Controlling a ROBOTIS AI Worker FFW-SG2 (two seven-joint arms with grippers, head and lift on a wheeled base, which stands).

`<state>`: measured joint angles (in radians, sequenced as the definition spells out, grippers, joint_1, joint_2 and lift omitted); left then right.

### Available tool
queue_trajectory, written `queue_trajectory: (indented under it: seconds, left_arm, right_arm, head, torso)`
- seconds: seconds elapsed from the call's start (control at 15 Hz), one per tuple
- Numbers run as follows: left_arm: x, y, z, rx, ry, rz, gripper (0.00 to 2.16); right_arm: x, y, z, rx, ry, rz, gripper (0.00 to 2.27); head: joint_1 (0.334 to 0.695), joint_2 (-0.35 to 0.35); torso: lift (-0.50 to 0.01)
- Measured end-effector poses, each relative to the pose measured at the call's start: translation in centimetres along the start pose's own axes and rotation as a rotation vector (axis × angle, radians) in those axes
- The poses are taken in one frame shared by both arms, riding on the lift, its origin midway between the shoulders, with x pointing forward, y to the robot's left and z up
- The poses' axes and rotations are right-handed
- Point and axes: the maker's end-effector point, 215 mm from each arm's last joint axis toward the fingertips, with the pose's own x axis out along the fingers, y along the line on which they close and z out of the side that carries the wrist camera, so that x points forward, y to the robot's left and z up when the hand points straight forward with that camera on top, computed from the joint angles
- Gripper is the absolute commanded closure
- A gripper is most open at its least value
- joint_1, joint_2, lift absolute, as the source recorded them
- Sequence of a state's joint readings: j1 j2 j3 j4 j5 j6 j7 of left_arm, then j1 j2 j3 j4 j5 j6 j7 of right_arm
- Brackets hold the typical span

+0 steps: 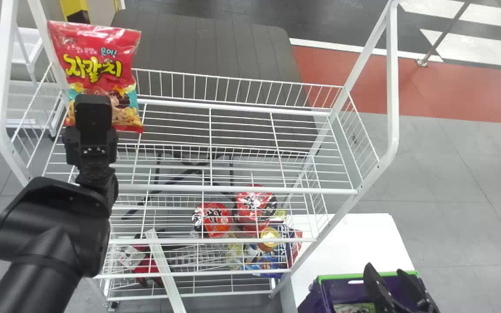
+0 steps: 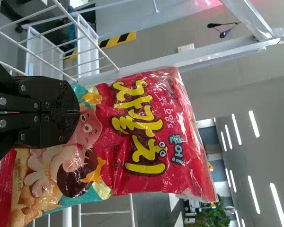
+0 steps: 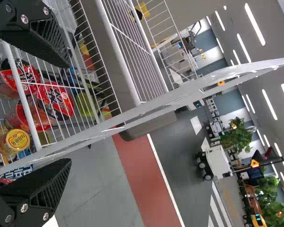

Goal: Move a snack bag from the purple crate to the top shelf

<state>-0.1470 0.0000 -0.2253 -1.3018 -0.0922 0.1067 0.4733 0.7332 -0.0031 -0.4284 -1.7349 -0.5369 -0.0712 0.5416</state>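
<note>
The left hand (image 1: 93, 104), at the left end of the top shelf (image 1: 242, 189), pinches the upright snack bag (image 1: 98, 56) low down; the right hand (image 1: 385, 270), fingers spread, is parked near-right of the shelf. During lowering, the bag's projecting bottom edge could catch shelf wire and fold.

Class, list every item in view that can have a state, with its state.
Red snack bag with yellow lettering: held upright
Black left claw: shut on the bag
Black right claw: open
Purple plastic crate with green rim: open-topped, packet inside
White wire rack: standing
Round red-and-black packs: resting on a lower shelf
</note>
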Motion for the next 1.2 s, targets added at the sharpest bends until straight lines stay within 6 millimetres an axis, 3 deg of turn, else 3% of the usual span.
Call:
queue_trajectory:
  seconds: [0.13,0.6,1.07,1.13,1.2]
  left_arm:
    - [-0.1,-0.3,0.1,0.009,-0.005,0.002,2.10]
    - [-1.1,-0.7,1.3,0.070,-0.049,0.059,1.58]
    - [-1.5,-0.5,0.3,0.153,-0.016,0.100,1.51]
    - [-1.5,-0.4,0.3,0.155,-0.017,0.104,1.44]
    - [-1.5,-0.4,0.3,0.155,-0.017,0.106,1.18]
  right_arm:
    - [-0.1,-0.1,0.0,0.002,-0.001,0.001,0.11]
    - [-0.1,-0.2,-0.1,0.010,-0.001,0.001,0.11]
    - [-0.1,-0.4,-0.1,0.016,-0.002,-0.001,0.11]
    - [-0.1,-0.3,-0.2,0.017,-0.002,0.003,0.11]
    - [-0.1,-0.3,-0.2,0.017,-0.001,0.005,0.11]
  head:
    - [0.695,-0.220]
    - [0.695,-0.236]
    - [0.695,-0.236]
    - [0.695,-0.235]
    - [0.695,-0.234]
  torso:
    - [0.010]
    - [0.010]
    - [0.010]
    - [0.010]
    - [0.010]
